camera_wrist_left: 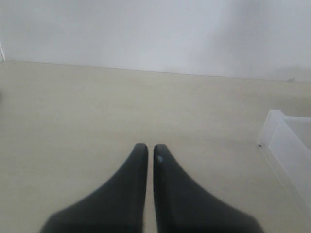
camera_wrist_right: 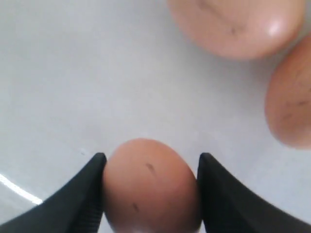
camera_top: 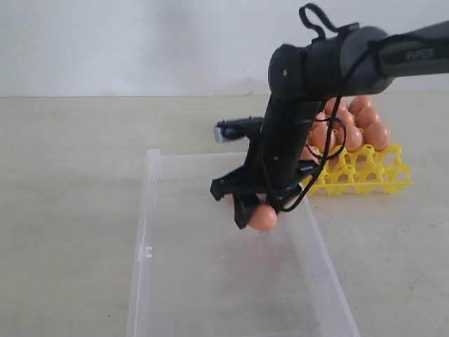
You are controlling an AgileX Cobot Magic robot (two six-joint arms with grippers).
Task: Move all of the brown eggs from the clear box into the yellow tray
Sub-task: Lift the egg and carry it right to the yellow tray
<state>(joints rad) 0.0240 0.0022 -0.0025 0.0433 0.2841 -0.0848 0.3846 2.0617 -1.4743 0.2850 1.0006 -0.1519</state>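
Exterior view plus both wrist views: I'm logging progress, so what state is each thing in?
Right end effector: closed on one brown egg, fingers against both its sides.
Left end effector: shut, empty.
Clear box: open-topped, at least two loose eggs lying inside.
Yellow tray: partly filled, tray eggs in the rear cups, visible front cups empty.

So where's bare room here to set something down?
The table left of the box is bare, as is the box's near floor. Crowded: the tray, piled with eggs, and the box's far end, where the right tool grips an egg.
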